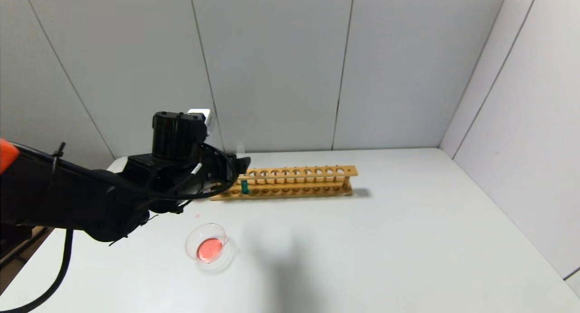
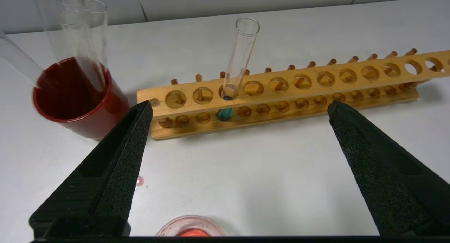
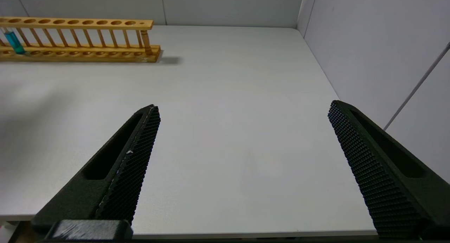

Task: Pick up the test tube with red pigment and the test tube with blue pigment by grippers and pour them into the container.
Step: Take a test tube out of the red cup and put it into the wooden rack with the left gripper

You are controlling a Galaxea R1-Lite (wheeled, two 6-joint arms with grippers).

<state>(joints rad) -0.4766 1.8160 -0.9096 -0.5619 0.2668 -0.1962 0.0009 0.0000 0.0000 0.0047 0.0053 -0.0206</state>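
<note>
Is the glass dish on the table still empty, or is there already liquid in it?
Not empty. The glass dish holds a shallow pool of orange-red liquid at its bottom. No blue shows in it; the blue tube stands in the wooden rack.

Teal-liquid test tube (image 2: 239,60) upright in wooden rack (image 2: 316,91); glass container (image 1: 207,247) holding red liquid.

The place looks like a lab test cell: a plain white surface (image 1: 408,240) enclosed by pale grey panel walls (image 1: 272,68). Beyond the left arm's black fingers (image 2: 119,158) stand a long wooden test-tube rack (image 2: 299,91), a slim glass tube of teal-blue liquid (image 2: 239,56) and a dark red cup (image 2: 77,98) of empty tubes.
</note>
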